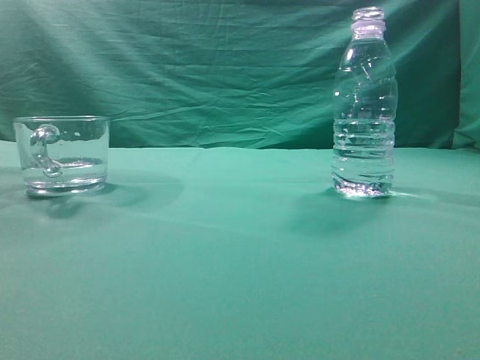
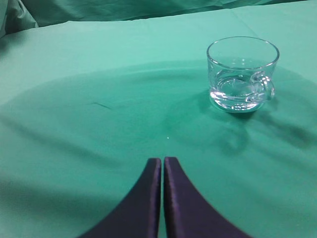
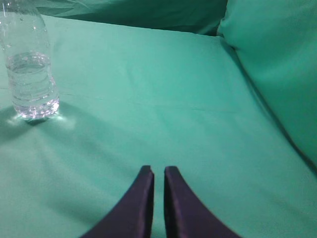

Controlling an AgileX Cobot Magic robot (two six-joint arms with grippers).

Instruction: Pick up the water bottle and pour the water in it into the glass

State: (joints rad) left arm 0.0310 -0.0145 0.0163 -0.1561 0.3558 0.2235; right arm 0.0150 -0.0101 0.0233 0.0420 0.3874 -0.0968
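The water bottle (image 1: 364, 105) stands upright on the right of the green table, clear, ribbed below, uncapped, with water (image 1: 364, 154) in its lower part. It also shows at the top left of the right wrist view (image 3: 30, 74). The glass (image 1: 61, 154) is a short clear mug with a handle, at the left; it holds a little clear liquid. It also shows in the left wrist view (image 2: 242, 73). My left gripper (image 2: 162, 159) is shut and empty, well short of the glass. My right gripper (image 3: 158, 169) is shut and empty, to the right of the bottle and short of it.
A green cloth (image 1: 240, 255) covers the table, and a wrinkled green backdrop (image 1: 202, 67) hangs behind. In the right wrist view the cloth rises as a fold or wall at the right (image 3: 277, 64). Neither gripper shows in the exterior view.
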